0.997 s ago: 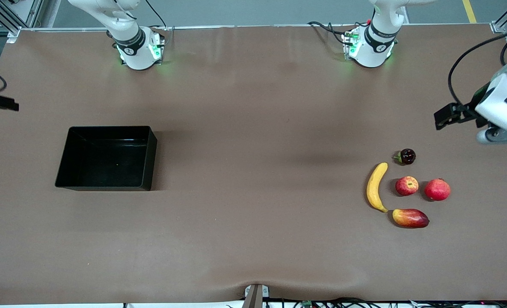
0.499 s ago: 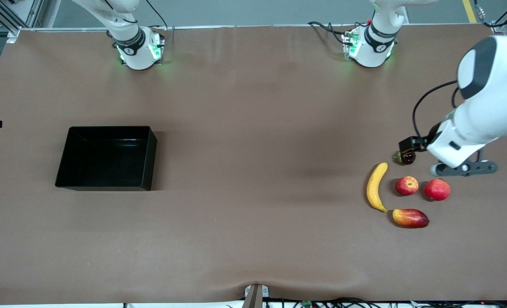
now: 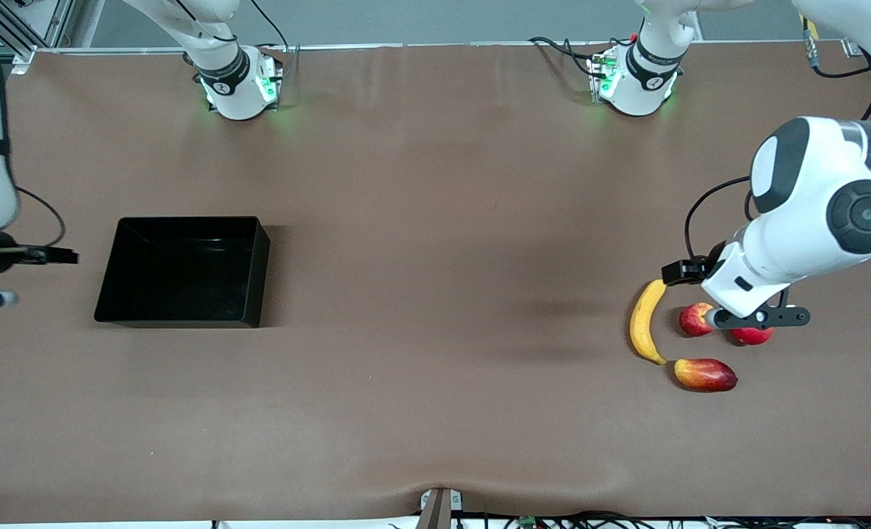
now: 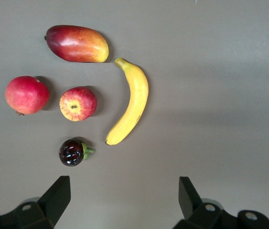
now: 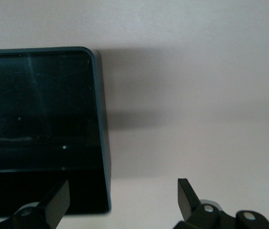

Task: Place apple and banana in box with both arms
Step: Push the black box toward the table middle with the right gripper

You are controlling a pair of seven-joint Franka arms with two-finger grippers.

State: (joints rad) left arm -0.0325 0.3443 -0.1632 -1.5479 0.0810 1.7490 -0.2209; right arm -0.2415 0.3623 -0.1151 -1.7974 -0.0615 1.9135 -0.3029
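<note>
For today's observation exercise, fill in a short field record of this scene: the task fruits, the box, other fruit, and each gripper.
apple: on table, beside banana
box: empty, toward right arm's end
other fruit: mango, red round fruit, dark fruit
left gripper: open, over the fruit
right gripper: open, over the box's edge

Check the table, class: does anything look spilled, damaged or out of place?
Nothing stands out. The banana, apple and three other fruits lie whole on the table; the box sits upright and empty.

Front view: apple [image 3: 694, 320] and red round fruit [image 3: 753, 336] partly hidden under left arm [image 3: 810, 213]
</note>
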